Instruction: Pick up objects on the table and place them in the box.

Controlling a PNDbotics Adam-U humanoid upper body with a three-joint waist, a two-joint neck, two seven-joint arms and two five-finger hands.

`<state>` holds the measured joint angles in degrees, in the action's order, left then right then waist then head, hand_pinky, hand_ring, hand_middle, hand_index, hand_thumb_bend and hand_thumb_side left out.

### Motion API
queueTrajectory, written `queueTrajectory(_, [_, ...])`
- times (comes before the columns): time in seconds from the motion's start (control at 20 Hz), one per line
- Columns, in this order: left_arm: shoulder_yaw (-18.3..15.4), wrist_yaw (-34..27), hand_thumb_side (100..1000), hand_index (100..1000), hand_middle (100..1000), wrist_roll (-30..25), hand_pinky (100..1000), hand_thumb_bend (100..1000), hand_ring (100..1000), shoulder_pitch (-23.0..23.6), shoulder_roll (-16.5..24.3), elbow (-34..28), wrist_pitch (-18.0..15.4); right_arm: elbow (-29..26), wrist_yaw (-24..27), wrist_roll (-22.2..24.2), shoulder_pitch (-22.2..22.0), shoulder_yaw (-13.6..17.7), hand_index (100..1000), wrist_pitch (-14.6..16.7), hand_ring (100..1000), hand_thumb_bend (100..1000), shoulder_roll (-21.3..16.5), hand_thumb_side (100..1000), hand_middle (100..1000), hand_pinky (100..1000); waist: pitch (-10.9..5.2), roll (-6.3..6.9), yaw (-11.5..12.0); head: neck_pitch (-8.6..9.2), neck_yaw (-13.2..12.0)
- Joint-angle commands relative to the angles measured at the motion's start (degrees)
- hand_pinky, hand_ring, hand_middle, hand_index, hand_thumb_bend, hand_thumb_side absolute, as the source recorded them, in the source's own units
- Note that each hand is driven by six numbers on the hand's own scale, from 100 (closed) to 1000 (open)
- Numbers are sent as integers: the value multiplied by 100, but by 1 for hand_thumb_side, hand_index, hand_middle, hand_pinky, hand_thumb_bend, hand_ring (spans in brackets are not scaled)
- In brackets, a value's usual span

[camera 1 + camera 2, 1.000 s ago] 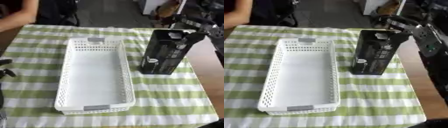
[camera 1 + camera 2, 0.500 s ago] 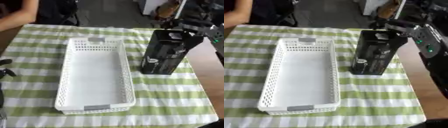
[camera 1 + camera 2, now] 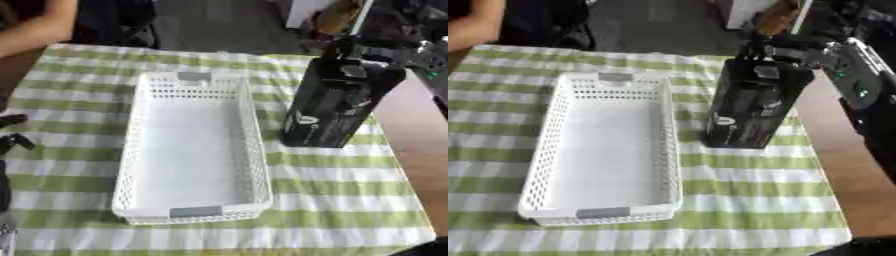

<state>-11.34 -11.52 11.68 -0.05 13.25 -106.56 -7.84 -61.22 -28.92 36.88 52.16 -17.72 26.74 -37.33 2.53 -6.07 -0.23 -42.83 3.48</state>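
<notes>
White perforated basket (image 3: 194, 150) lies lengthwise on the tabletop (image 3: 350, 195), which is covered in a green-and-white striped cloth. Basket is long and rectangular, with grey handle tabs at the near and far short ends. Nothing in it; bare white floor visible throughout.

Tall black box (image 3: 750, 102) stands upright just to the right of the basket, near its far half, base on the cloth. The two are close but not touching; a strip of cloth shows between them. Box has pale markings low on its front face, too small to read.

Right hand (image 3: 785, 50) comes in from the upper right and sits at the top of the black box. Dark fingers lie over the top edge, apparently curled round it, though the black-on-black contact is hard to separate. The silver-and-black forearm (image 3: 855, 80) runs back toward the right edge, with a small green light on it.

Left hand (image 3: 10, 132) shows only as a few dark fingers at the left edge of the left eye view, beside the tabletop, well apart from the basket. It holds nothing; whether it is spread or clenched I cannot tell.

Bare brown surface (image 3: 420, 140) shows past the cloth's right edge.
</notes>
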Motion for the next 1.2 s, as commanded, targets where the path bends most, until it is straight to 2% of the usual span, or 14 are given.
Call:
queueTrajectory(0.05, [-1, 33, 1000, 642, 711, -6, 315, 100, 577, -10, 124, -77, -10, -159, 4, 1363, 211, -42, 868, 1358, 804, 684, -173, 431, 786, 756, -89, 18, -3, 5, -52])
queueTrajectory(0.15, [-2, 35, 1000, 642, 711, -6, 315, 100, 577, -11, 124, -80, -11, -224, 21, 1362, 208, -75, 860, 1370, 796, 666, -176, 431, 777, 745, -88, 15, 0, 10, -57])
queueTrajectory(0.2, [-4, 36, 1000, 642, 711, -4, 315, 100, 577, -10, 124, -80, -10, -253, 30, 1354, 205, -82, 843, 1370, 770, 619, -178, 430, 752, 710, -88, 14, 1, 10, -58])
queueTrajectory(0.3, [-4, 37, 1000, 641, 711, -3, 315, 100, 577, -10, 125, -80, -8, -300, 51, 1327, 194, -90, 832, 1365, 753, 586, -184, 427, 735, 691, -87, 11, 3, 8, -60])
queueTrajectory(0.45, [-2, 38, 1000, 641, 711, -4, 315, 100, 577, -11, 125, -79, -5, -345, 87, 1271, 172, -96, 821, 1354, 739, 575, -193, 424, 720, 670, -85, 10, 4, 8, -64])
queueTrajectory(0.5, [-3, 39, 1000, 641, 711, -3, 315, 100, 577, -12, 126, -79, -5, -357, 101, 1249, 165, -97, 796, 1352, 702, 535, -195, 419, 681, 635, -84, 11, 3, 9, -66])
queueTrajectory(0.55, [-4, 39, 1000, 641, 711, -2, 315, 100, 577, -12, 126, -80, -5, -368, 116, 1225, 157, -97, 799, 1349, 705, 540, -198, 419, 684, 638, -83, 11, 2, 9, -67])
queueTrajectory(0.6, [-3, 39, 1000, 640, 712, -2, 315, 100, 577, -12, 127, -79, -4, -376, 124, 1205, 150, -100, 782, 1345, 675, 497, -199, 411, 657, 592, -83, 12, 1, 8, -66])
queueTrajectory(0.7, [-1, 41, 1000, 640, 712, -4, 315, 100, 577, -13, 127, -78, -2, -389, 125, 1177, 140, -108, 768, 1334, 651, 460, -201, 408, 632, 565, -82, 13, 0, 5, -64])
queueTrajectory(1.0, [-3, 42, 1000, 639, 711, -2, 315, 100, 577, -16, 125, -80, -1, -359, 63, 1114, 112, -113, 758, 1305, 646, 443, -197, 402, 626, 563, -85, 13, 5, 3, -62])
queueTrajectory(1.2, [-2, 43, 1000, 639, 711, -4, 315, 100, 577, -19, 122, -80, 1, -143, -61, 1119, 93, -115, 746, 1304, 636, 423, -145, 388, 617, 549, -83, 13, 11, 9, -67])
